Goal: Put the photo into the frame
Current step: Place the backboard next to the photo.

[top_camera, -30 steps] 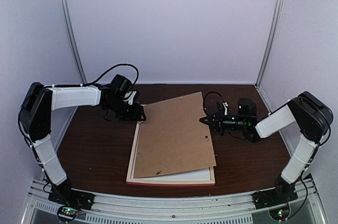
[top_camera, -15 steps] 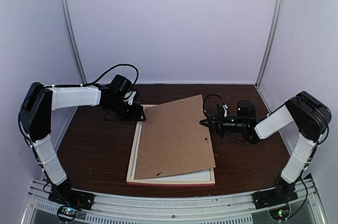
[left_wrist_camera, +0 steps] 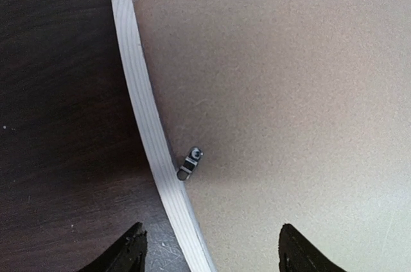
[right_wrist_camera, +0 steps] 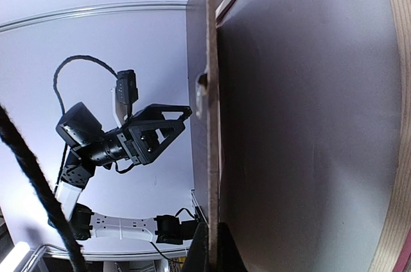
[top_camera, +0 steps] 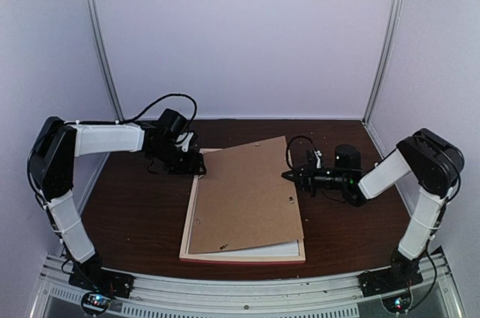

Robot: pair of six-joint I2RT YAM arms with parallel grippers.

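L gripper (left_wrist_camera: 209, 254) at far-left corner of frame (top_camera: 244, 257), jaws wide apart astride the pale-wood rail, nothing held. Frame back-up, flat on table (top_camera: 131, 217) btwn both arms. Brown backing board (top_camera: 247, 194) skewed over frame, far corner past frame's far edge, right edge raised off it. R gripper (top_camera: 288, 175) at frame's right side, clamped tight on that board edge.

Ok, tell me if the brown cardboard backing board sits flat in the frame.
Not flat: the backing board lies skewed, its right edge held above the pink-rimmed frame by the right gripper.
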